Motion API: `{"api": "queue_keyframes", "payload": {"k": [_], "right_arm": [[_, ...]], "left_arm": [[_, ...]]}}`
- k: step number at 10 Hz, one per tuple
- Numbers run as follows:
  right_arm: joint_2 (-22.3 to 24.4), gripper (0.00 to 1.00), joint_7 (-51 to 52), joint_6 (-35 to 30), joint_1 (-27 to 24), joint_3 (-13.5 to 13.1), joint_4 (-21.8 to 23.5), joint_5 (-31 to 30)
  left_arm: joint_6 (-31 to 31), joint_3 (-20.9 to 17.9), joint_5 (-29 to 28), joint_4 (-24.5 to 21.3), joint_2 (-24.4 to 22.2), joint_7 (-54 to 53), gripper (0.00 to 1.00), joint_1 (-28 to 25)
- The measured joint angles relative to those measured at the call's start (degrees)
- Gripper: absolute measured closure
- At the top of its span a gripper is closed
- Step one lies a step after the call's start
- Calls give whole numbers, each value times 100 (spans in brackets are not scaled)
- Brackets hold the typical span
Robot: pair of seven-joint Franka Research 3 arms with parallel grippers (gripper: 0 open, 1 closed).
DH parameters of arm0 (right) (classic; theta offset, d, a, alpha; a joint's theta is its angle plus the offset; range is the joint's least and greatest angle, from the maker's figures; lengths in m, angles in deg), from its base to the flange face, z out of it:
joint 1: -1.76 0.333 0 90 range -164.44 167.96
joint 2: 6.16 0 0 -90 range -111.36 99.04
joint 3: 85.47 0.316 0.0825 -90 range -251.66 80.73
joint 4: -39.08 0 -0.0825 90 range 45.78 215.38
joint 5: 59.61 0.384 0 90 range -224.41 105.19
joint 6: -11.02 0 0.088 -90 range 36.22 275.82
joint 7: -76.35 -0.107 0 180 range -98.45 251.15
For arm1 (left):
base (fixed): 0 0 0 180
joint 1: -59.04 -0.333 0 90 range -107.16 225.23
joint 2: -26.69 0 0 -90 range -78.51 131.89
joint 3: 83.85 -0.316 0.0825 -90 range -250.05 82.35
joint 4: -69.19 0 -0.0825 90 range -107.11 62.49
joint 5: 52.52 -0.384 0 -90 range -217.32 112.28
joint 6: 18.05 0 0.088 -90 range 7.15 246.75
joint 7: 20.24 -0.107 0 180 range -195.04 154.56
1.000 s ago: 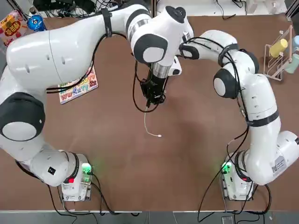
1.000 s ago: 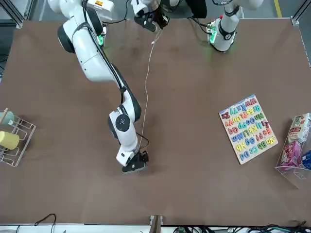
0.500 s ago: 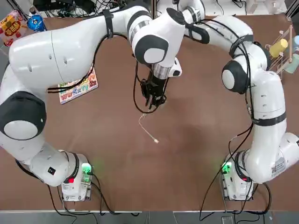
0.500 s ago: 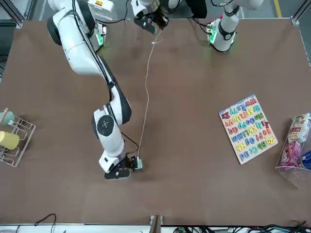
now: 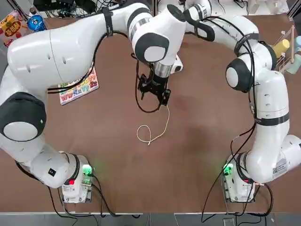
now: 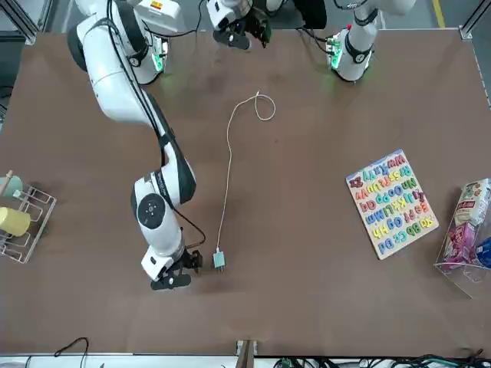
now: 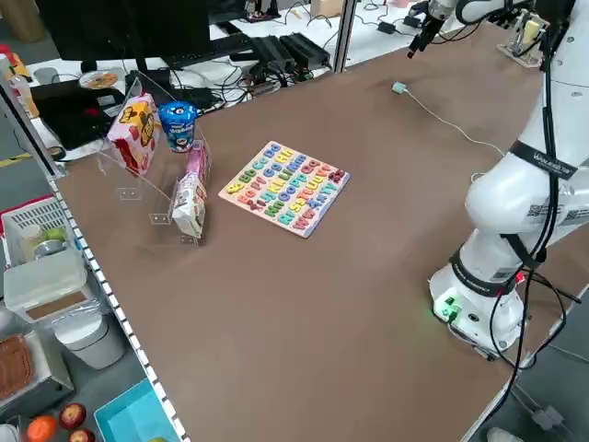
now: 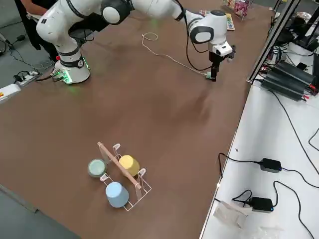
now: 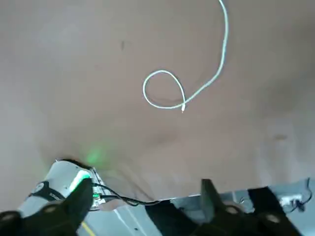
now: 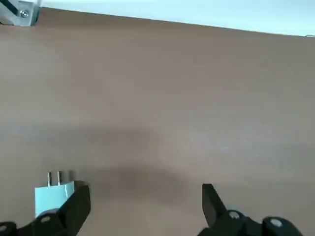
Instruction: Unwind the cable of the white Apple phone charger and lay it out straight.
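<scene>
The cable (image 6: 228, 165) lies on the brown table and runs from a small loop (image 5: 146, 134) at its tip end to the white Apple phone charger (image 6: 219, 261) near the far edge. My left gripper (image 5: 154, 92) hovers open above the table, just past the loop, holding nothing. In the left wrist view the loop (image 9: 162, 91) lies well below its spread fingers. My right gripper (image 6: 188, 264) stands open beside the charger (image 10: 53, 194), with a small gap between them. In the top view the arms hide the charger.
A colourful letter puzzle board (image 6: 391, 203) lies on the robot's left side of the table. Snack packs in a clear stand (image 6: 464, 234) sit beyond it. A wire rack with cups (image 6: 19, 215) stands at the robot's far right.
My left gripper opened and let go of the cable's end, which dropped onto the table in a small loop. My right gripper slid sideways, away from the charger.
</scene>
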Motion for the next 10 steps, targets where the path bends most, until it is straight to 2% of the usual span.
{"api": "queue_keyframes", "payload": {"k": [2,5,8,10], "right_arm": [[104,0,493,-320,-107,18,-17,32],[444,0,1527,-793,-543,171,-27,224],[714,0,2635,-1318,-1570,920,-36,232],[1167,0,3254,-1917,-2112,1037,-27,233]], "left_arm": [[6,-46,-230,32,-81,225,0,-471],[156,-84,-287,306,-117,96,0,-1783],[197,-81,-757,511,-131,83,0,-2430],[198,-69,-859,547,-213,-242,0,-3035]]}}
